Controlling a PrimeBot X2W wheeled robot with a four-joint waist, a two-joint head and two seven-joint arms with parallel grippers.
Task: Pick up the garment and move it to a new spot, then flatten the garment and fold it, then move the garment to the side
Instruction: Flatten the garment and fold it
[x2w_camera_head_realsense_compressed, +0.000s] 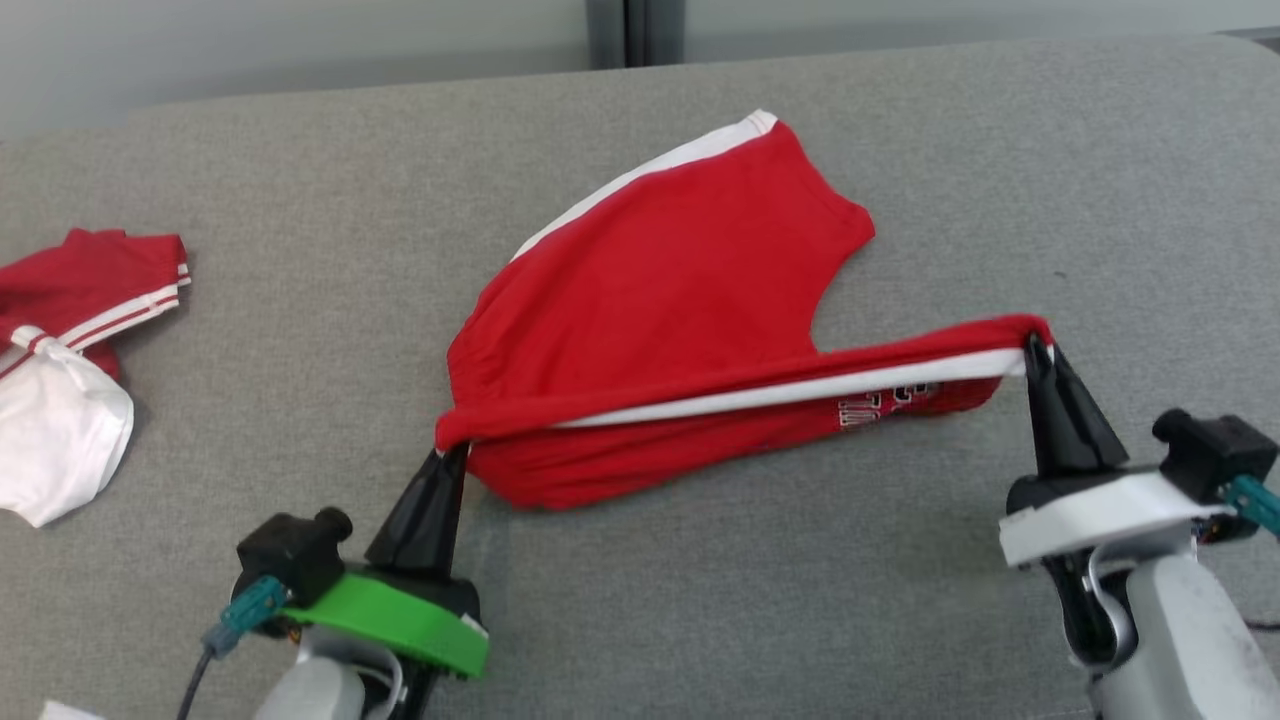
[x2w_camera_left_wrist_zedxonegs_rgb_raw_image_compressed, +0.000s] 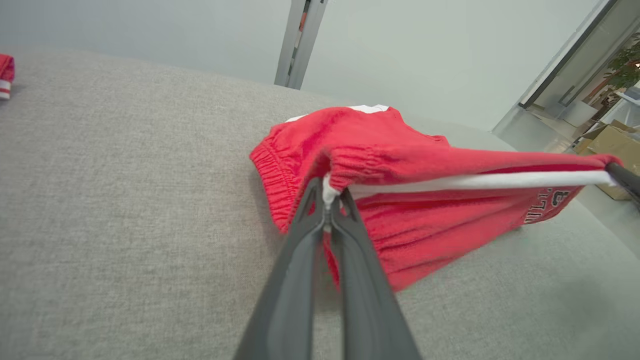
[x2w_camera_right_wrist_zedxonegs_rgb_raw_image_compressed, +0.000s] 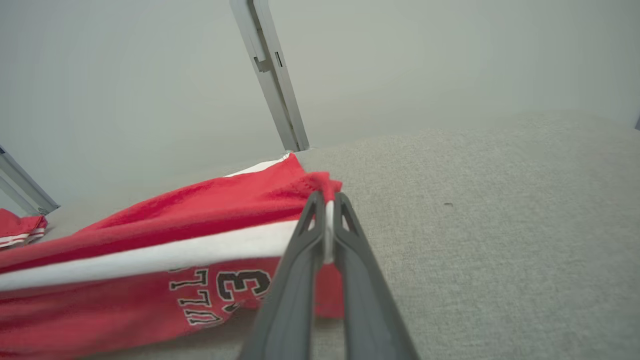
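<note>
The garment (x2w_camera_head_realsense_compressed: 680, 270) is coloured bright red, trimmed with a white side stripe and printed with dark, white-outlined lettering. The tabletop (x2w_camera_head_realsense_compressed: 800, 600) is covered in plain grey, and a second garment (x2w_camera_head_realsense_compressed: 70, 330) is seen in red and white with thin stripes. The left claw (x2w_camera_head_realsense_compressed: 452, 455) is finished in black over green, the right claw (x2w_camera_head_realsense_compressed: 1036, 347) in black over white.

You're looking at a garment (x2w_camera_head_realsense_compressed: 660, 260) of soft matt red knit cloth, white stripe in the same finish, waistband puckered. The grey surface (x2w_camera_head_realsense_compressed: 800, 600) is coarse woven fabric, matt. Left end effector (x2w_camera_head_realsense_compressed: 453, 452) and right end effector (x2w_camera_head_realsense_compressed: 1036, 348): smooth dark matt plastic fingers.
</note>
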